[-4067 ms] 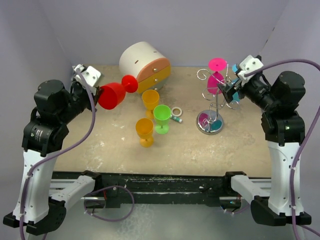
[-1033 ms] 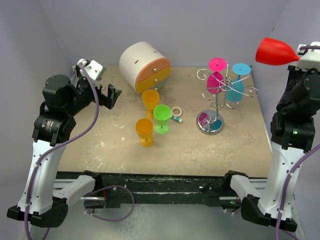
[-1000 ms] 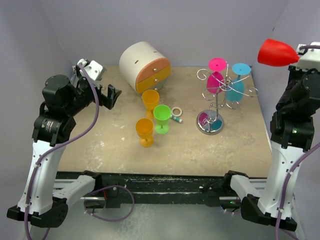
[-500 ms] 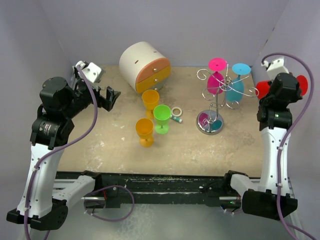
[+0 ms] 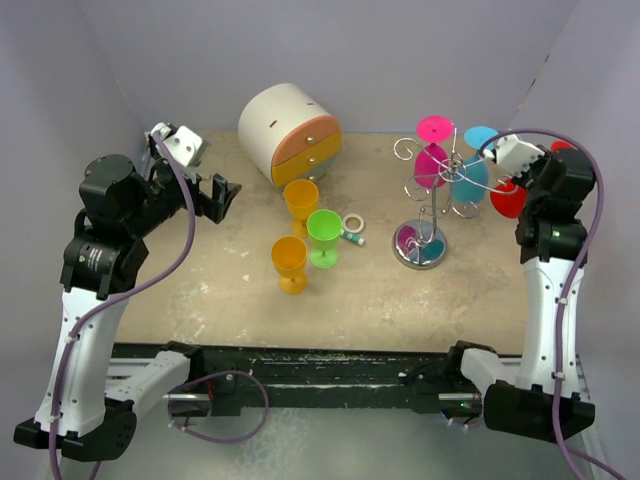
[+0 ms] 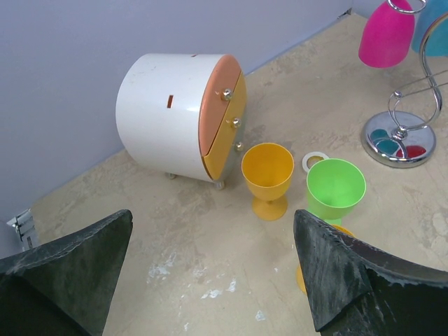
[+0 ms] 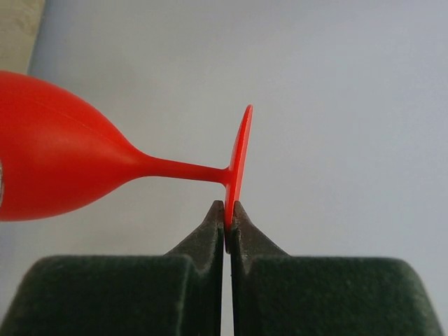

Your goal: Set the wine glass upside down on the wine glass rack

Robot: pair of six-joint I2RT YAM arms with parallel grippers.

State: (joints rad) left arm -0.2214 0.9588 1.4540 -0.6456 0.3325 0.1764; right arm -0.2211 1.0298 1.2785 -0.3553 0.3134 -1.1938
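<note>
Right hand (image 7: 227,213), pinching the red wine glass (image 5: 508,197) by its foot, has dropped beside the wine glass rack (image 5: 421,246), so hanging looks close; left hand (image 6: 213,217) gapes empty.

Top view: can't see most of the red plastic wine glass (image 5: 507,197), tucked behind rt arm's wrist nr far right corner of the beige table (image 5: 200,290); just part of bowl + sliver of foot. Can't see right gripper (image 7: 227,210) tips there. Rt wrist view: loses bowl's rim past left edge. Lt wrist view: crops silver chrome wire rack (image 6: 400,133) at top edge, w/ hanging pink glass (image 6: 385,35) + teal glass (image 6: 432,31); cuts left gripper (image 6: 213,218) fingers at bottom edge; hides nearly all of one orange plastic cup (image 6: 299,276) behind green plastic cup (image 6: 336,189) + a finger. Can't ID small tube-like item (image 5: 352,238) by white tape ring (image 5: 353,222): too small.
</note>
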